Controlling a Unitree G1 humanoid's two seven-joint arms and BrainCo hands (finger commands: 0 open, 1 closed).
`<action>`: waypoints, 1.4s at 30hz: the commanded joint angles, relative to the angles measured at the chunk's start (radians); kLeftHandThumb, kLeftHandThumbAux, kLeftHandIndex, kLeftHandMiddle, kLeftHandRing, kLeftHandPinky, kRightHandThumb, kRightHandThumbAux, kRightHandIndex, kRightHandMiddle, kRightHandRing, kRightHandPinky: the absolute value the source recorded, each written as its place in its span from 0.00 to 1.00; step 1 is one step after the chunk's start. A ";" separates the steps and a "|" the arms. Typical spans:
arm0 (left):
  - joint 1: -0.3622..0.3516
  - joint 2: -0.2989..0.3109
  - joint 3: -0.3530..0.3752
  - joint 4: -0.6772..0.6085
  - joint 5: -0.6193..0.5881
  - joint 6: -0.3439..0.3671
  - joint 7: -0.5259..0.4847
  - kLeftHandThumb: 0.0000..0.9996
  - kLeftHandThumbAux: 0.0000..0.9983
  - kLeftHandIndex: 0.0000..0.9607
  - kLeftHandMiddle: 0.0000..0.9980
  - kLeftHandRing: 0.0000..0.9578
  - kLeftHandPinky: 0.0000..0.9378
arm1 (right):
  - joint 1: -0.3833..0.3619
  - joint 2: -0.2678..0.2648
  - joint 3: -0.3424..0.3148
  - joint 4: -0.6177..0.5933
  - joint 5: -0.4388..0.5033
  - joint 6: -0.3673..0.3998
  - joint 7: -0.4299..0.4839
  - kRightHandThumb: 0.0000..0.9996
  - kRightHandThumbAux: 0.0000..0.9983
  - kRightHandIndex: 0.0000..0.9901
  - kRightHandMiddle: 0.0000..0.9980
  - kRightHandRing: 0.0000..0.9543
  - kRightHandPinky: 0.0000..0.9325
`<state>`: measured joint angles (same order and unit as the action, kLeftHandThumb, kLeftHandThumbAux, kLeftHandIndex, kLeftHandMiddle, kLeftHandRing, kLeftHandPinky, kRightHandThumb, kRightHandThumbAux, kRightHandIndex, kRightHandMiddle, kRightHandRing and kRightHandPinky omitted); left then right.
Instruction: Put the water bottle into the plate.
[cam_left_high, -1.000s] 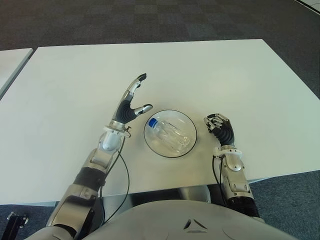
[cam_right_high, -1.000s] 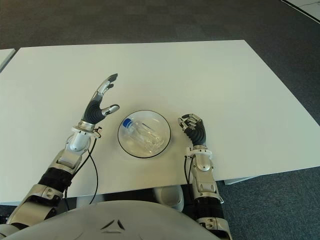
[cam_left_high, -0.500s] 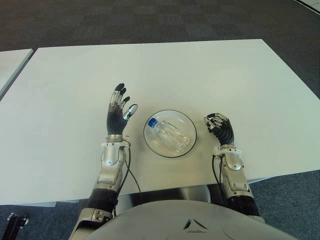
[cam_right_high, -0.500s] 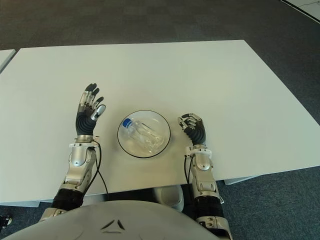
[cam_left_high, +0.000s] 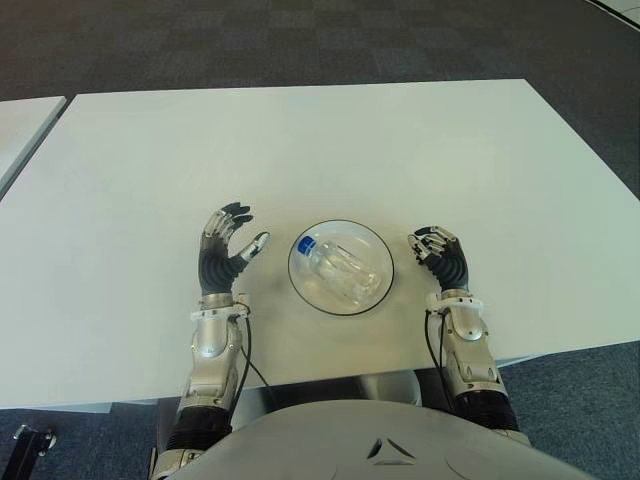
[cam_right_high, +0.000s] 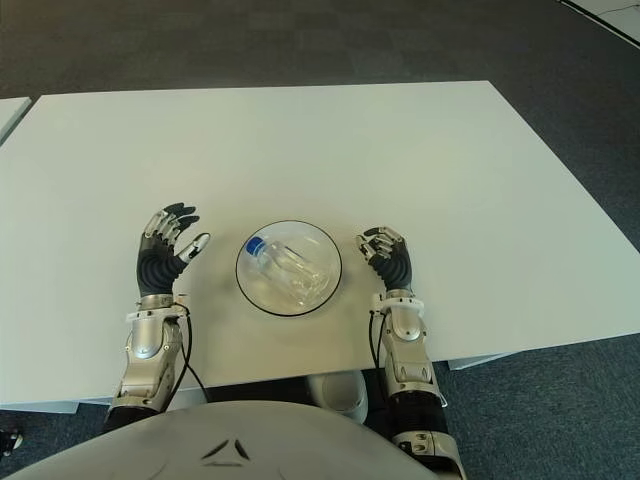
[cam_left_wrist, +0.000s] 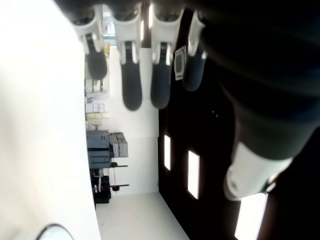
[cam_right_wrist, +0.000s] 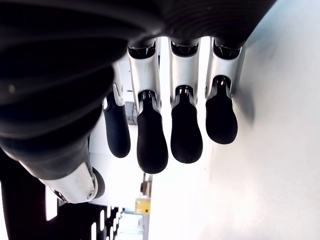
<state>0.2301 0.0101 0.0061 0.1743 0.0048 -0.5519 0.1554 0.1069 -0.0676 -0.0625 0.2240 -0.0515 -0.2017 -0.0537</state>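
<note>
Your water bottle (cam_left_high: 338, 265) lies on its side inside the plate (cam_left_high: 376, 243), a clear shallow dish with a dark rim. The bottle is transparent, and its blue cap (cam_left_high: 305, 243) points toward your left robot hand (cam_left_high: 222, 256) and slightly away from the robot's body. The bottle's body runs from there across the middle of the plate toward the near side of your right robot hand (cam_left_high: 440, 258). Neither hand touches the bottle or the plate.

The plate sits between the two hands on the white surface (cam_left_high: 300, 140), near the edge closest to the robot. Your left robot hand shows just beside the plate on its left, palm turned toward the plate; its fingers (cam_left_wrist: 131, 90) are loosely bent and spread apart, the thumb reaches out toward the plate's rim, and it holds nothing. Your right robot hand shows just beside the plate on its right, a little nearer to the rim than the left one. Its fingers (cam_right_wrist: 151, 132) are bent over in a loose row with gaps between them, and nothing is in its grasp either.

Beyond both hands the surface runs on bare to its far edge, with dark carpeted floor (cam_left_high: 330, 40) behind it. Past your left robot hand, well apart, the corner of a second white table (cam_left_high: 25, 120) shows.
</note>
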 joint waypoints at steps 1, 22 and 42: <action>0.029 -0.026 0.020 -0.016 0.032 0.059 0.035 0.44 0.79 0.36 0.38 0.43 0.51 | 0.015 -0.001 -0.001 0.038 0.005 0.033 0.008 0.71 0.73 0.44 0.70 0.72 0.74; 0.052 -0.048 0.039 0.024 0.198 0.110 0.148 0.70 0.72 0.45 0.69 0.70 0.71 | 0.006 -0.007 -0.005 0.043 0.008 0.039 0.015 0.71 0.73 0.44 0.70 0.72 0.74; 0.032 -0.017 0.022 0.112 0.187 0.140 0.101 0.70 0.72 0.46 0.73 0.75 0.74 | 0.005 -0.007 -0.001 0.028 0.014 0.053 0.027 0.71 0.73 0.44 0.70 0.72 0.74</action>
<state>0.2752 -0.0151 0.0318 0.2464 0.1953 -0.4215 0.2734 0.0948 -0.0785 -0.0649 0.2303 -0.0462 -0.1900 -0.0362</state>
